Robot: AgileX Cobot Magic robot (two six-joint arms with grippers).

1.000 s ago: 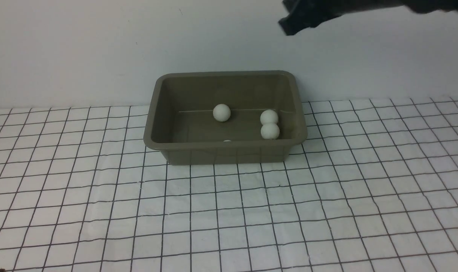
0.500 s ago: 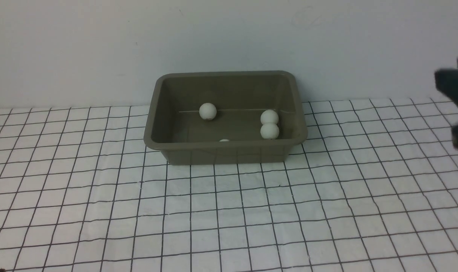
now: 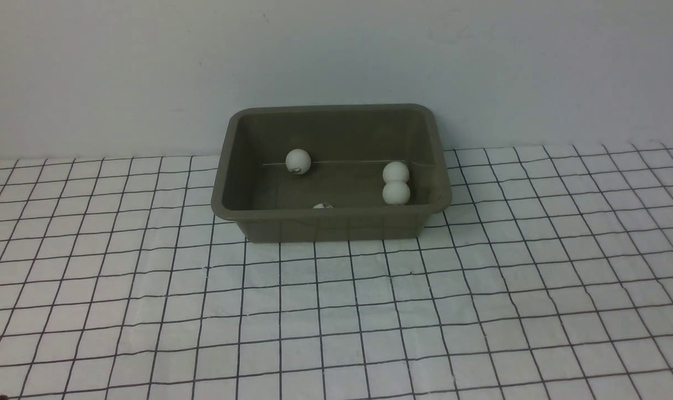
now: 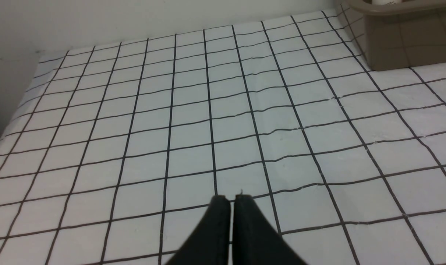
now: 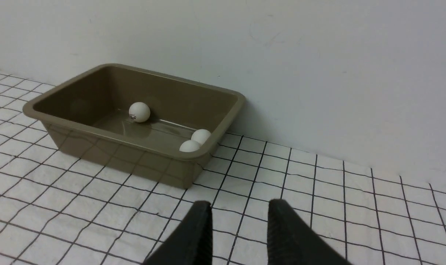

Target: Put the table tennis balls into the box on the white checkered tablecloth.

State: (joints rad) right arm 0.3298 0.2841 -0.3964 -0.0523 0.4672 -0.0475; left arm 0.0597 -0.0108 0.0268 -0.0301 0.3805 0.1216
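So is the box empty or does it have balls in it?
Not empty: the box holds four table tennis balls, one barely showing above the near rim; none lies on the tablecloth.

Tapered matte-black pincer fingers [image 5: 201, 235]

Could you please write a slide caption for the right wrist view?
Open right hand hovers empty over the checkered tablecloth; three balls visible inside the olive box.

The right arm left the front view; one ball [image 3: 298, 161] rolled left.
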